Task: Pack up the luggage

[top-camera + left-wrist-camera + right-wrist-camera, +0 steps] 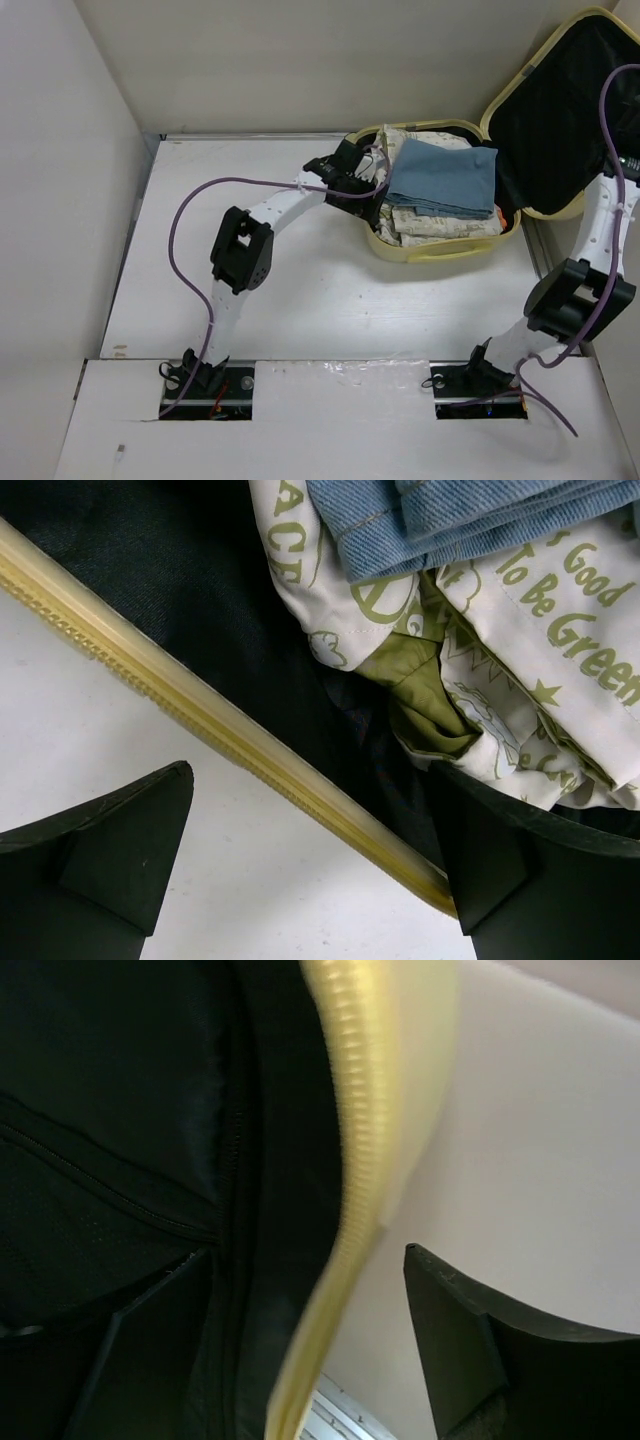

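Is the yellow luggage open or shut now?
Open. The luggage has its lid raised on the right, black lining showing, and folded clothes lie uncovered in the lower shell.

Luggage (432, 251) open at table's (320, 300) far right corner; blue cloth (445, 175) atop printed fabric (440, 225) inside; left gripper (352, 167) at rim.

A white table (330, 300) stands boxed by plain off-white walls (60, 150) at left and back, evenly lit.
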Motion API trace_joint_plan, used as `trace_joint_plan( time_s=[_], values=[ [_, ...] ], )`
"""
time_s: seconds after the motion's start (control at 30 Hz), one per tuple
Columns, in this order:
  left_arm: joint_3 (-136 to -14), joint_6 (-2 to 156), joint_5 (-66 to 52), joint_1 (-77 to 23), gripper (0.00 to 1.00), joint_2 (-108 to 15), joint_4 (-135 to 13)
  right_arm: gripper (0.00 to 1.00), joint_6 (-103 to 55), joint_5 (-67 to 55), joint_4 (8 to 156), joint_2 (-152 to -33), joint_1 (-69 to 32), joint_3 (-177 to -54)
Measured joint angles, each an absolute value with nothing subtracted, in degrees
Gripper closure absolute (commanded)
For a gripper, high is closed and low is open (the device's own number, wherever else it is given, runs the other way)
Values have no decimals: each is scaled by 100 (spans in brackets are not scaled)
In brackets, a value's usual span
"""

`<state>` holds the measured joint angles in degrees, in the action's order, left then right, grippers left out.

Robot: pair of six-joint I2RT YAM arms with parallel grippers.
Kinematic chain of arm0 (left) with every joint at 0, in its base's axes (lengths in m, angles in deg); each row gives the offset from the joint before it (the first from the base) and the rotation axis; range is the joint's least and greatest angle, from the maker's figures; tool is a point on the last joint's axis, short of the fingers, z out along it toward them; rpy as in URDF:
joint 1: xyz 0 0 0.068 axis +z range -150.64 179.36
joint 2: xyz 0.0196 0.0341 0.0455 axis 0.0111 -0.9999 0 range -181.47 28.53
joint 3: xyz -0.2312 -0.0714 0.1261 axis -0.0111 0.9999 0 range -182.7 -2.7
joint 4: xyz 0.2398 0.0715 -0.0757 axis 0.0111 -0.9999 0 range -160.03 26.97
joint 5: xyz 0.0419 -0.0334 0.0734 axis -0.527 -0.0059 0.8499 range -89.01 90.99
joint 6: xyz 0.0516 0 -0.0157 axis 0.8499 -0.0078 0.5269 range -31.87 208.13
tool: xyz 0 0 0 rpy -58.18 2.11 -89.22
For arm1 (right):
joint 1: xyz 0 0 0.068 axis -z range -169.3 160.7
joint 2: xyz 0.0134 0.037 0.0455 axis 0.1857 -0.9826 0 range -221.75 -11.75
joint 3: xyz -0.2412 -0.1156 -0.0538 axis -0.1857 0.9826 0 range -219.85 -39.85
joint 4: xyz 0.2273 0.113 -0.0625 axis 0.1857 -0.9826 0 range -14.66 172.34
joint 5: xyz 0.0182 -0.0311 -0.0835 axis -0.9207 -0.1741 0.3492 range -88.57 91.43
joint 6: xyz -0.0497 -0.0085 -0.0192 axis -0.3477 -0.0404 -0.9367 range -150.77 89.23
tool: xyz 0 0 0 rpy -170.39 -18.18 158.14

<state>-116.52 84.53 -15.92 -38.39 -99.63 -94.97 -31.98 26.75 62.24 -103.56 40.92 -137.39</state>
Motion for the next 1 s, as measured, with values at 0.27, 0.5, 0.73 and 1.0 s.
trace_joint_plan(
  time_s=[0.27, 0.5, 0.73, 1.0],
  values=[
    [-11698, 8366, -1782, -3855, 40, -10149, -9394, 100, -3237, 2417, 6342, -10553, 4188, -13719],
    [-11726, 8119, -1644, -3820, 56, -10179, -9443, 100, -3471, 2810, 7057, -9667, 3736, -12600],
    [-11637, 8228, -1603, -3713, 54, -10136, -9401, 100, -4142, 3538, 7441, -8258, 2164, -11678],
    [-11162, 8646, -1589, -3732, 32, -9699, -9322, 100, -4604, 4071, 7358, -6959, 1, -10386]
  ],
)
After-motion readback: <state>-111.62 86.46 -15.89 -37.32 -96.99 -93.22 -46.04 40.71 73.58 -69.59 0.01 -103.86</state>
